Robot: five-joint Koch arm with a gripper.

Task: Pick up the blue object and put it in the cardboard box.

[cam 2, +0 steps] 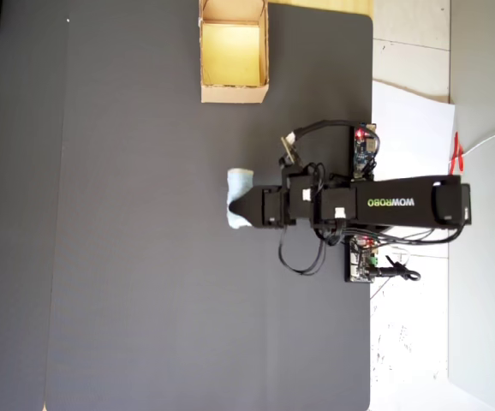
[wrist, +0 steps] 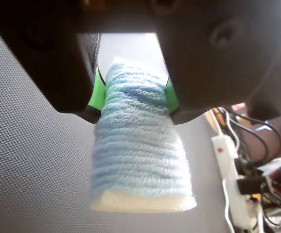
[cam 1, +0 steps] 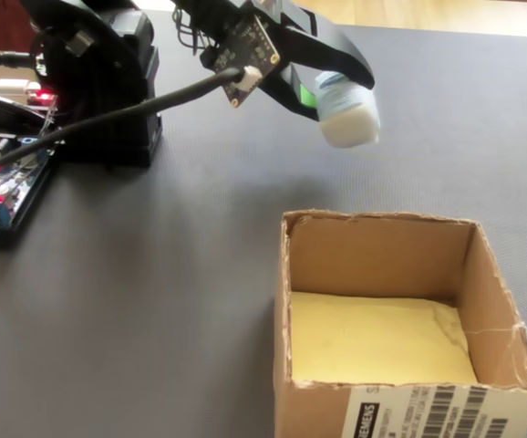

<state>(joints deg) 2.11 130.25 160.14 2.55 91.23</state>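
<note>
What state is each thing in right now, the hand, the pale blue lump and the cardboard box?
Black hand with green pads: shut on the lump, raised off the mat.
Small pale blue yarn-wrapped lump: clamped between the pads, hanging in the air, not yet over the box.
Square tan cardboard box: open on top, upright, empty, yellowish floor showing.
Dark grey mat: flat under everything.

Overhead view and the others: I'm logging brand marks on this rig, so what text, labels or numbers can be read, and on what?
"WOWROBO", in green, upside down in the overhead view, on the arm's black upper link.
"SIEMENS" is my best reading of the print on the white label stuck on the cardboard box; the barcodes and small print beside it are too blurred to read.
Nothing readable shows on the blue object or the power strip.
</note>
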